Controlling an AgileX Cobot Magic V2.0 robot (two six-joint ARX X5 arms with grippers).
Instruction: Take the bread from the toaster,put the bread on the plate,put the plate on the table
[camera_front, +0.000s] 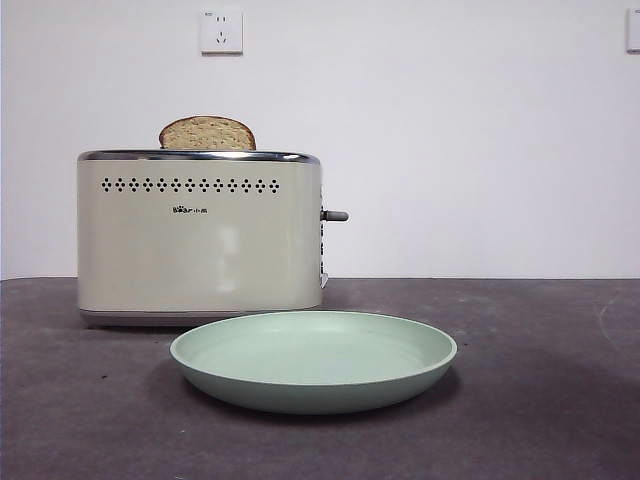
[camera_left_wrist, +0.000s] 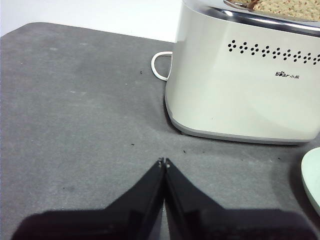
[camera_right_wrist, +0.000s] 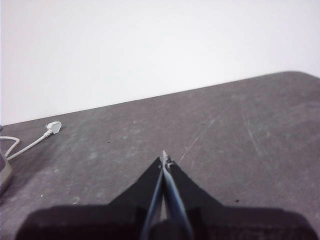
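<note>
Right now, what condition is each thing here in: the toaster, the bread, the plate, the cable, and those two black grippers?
toaster: upright on the table, bread in a slot.
bread: top sticking out of the toaster, not gripped.
plate: empty, flat on the table before the toaster.
white plug: lying loose on the table, unplugged.
left gripper: shut, empty, near the toaster.
right gripper: shut, empty, over bare table.

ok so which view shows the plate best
The front view: the whole plate sits near and large on the table, in front of the toaster, rim and bowl both clear. The left wrist view catches only a sliver of its rim at the picture's edge. The right wrist view shows none of it.
</note>
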